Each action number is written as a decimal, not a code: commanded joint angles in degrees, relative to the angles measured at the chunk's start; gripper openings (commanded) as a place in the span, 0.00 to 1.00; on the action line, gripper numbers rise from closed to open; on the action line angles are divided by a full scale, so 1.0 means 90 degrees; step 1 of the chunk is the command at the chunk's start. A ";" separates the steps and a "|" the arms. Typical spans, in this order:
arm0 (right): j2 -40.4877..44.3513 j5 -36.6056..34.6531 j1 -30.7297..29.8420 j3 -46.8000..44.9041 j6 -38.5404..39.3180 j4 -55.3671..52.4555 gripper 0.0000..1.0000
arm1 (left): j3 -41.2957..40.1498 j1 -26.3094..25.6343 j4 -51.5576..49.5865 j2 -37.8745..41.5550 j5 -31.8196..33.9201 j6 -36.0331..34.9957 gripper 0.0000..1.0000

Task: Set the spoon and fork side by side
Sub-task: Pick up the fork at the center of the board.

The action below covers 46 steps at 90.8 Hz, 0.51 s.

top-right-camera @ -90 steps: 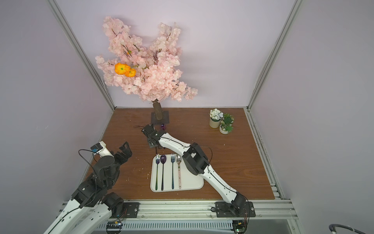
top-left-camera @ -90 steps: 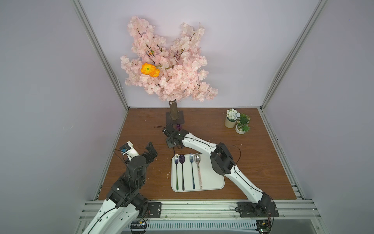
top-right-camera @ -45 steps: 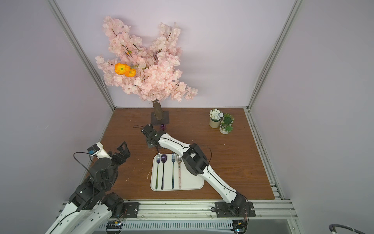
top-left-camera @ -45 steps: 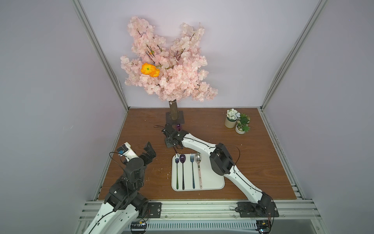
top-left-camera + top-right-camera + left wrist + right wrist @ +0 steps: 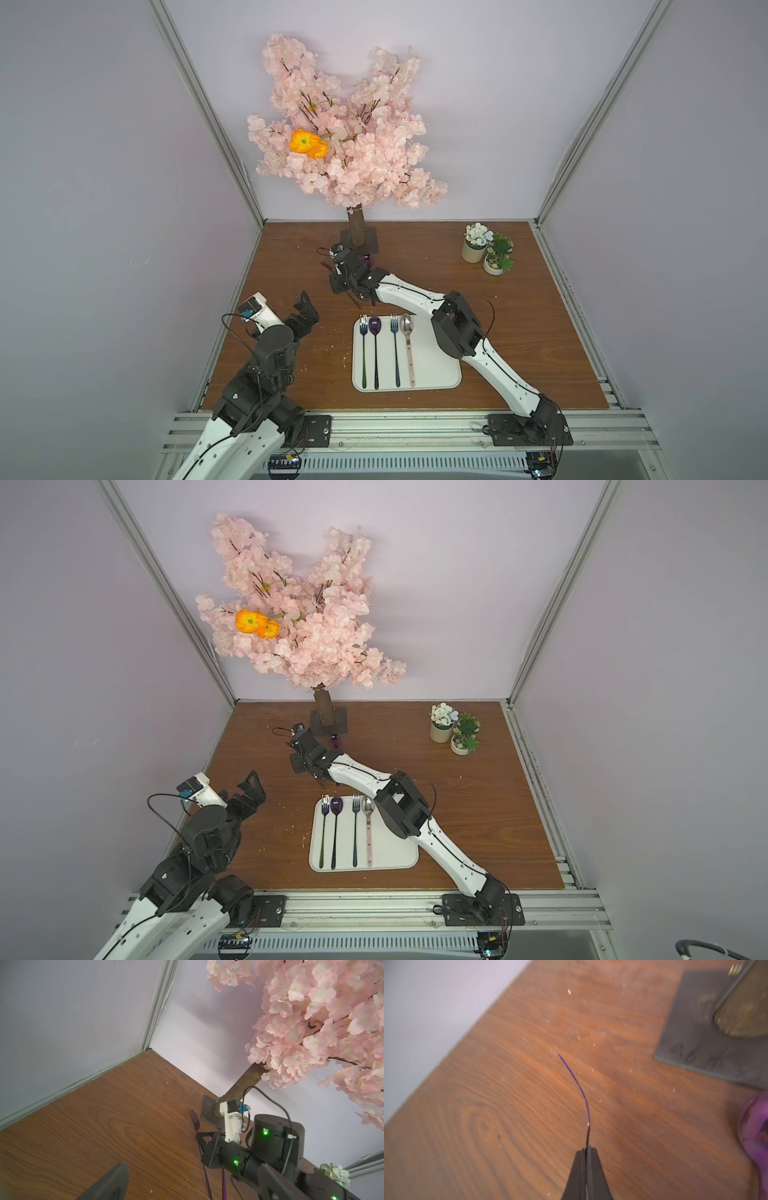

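Right wrist view: the right gripper is pinched tight on the purple fork (seen edge-on, a thin curve), near the tree's base plate. The purple spoon lies blurred just beside that plate.

Left wrist view: the left gripper gapes wide, holding nothing, well apart from the plate.

In both top views a tray with four more utensils sits on the robot's side of the plate.
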<state>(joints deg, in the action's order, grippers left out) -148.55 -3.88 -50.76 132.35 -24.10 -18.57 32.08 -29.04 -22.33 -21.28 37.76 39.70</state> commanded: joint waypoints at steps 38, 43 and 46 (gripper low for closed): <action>0.3573 0.0404 0.0325 -0.3211 -0.0354 0.1647 0.00 | 0.0221 0.0062 -0.0092 -0.0290 0.0123 -0.0174 1.00; 0.4240 0.0854 0.0543 -0.4122 -0.0681 0.1900 0.00 | 0.0244 0.0063 -0.0077 -0.0380 0.0039 -0.0161 1.00; 0.4622 0.1153 0.0661 -0.4712 -0.0916 0.2057 0.00 | 0.0237 0.0068 -0.0039 -0.0439 -0.0020 -0.0168 1.00</action>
<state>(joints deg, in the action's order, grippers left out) -116.40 -0.27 -48.73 102.26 -26.20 -5.80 32.29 -29.04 -22.31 -23.77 37.87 39.13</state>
